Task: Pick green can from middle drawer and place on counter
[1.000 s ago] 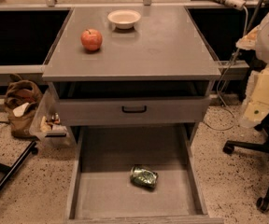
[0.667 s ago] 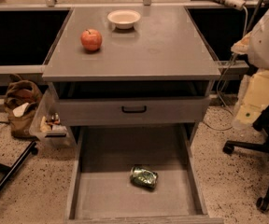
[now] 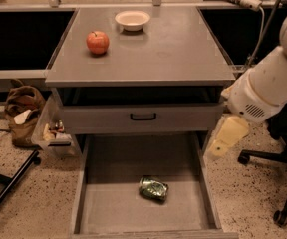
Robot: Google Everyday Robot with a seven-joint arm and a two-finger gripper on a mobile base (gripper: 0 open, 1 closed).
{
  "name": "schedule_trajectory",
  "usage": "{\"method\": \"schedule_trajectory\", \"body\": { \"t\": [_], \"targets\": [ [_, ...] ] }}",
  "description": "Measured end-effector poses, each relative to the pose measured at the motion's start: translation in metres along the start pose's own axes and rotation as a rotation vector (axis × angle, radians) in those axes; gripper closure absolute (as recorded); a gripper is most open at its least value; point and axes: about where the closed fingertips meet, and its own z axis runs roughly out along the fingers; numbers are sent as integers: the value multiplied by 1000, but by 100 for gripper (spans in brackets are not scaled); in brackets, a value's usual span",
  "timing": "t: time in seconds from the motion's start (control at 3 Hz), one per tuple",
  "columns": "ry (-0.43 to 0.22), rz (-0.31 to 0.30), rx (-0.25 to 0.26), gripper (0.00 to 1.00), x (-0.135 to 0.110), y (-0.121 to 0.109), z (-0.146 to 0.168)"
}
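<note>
The green can [image 3: 153, 188] lies on its side on the grey floor of the pulled-out middle drawer [image 3: 108, 208], a little right of the middle. The counter [image 3: 168, 49] is the grey top slab of the cabinet above. My white arm comes in from the right. My gripper [image 3: 224, 138] is the pale cream part hanging just outside the drawer's right wall, above and to the right of the can and apart from it.
A red apple [image 3: 97, 42] sits on the counter's left part, and a white bowl [image 3: 132, 19] at the back near the middle. A grey drawer front with a black handle [image 3: 143, 116] is above the open drawer. A brown bag [image 3: 21, 113] is on the floor at left, a chair base [image 3: 278, 183] at right.
My arm has swung left and down toward the cabinet's right side, bringing the gripper close to the open drawer's right wall. The can, apple and bowl have not moved.
</note>
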Motion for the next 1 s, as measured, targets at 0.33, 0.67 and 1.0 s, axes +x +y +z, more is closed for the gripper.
{"method": "schedule_trajectory", "body": {
  "t": [0.33, 0.67, 1.0],
  "targets": [
    [-30, 1, 43, 0, -7, -10, 5],
    [-30, 1, 43, 0, -7, -10, 5],
    [-60, 31, 18, 0, -2, -11, 41]
  ]
}}
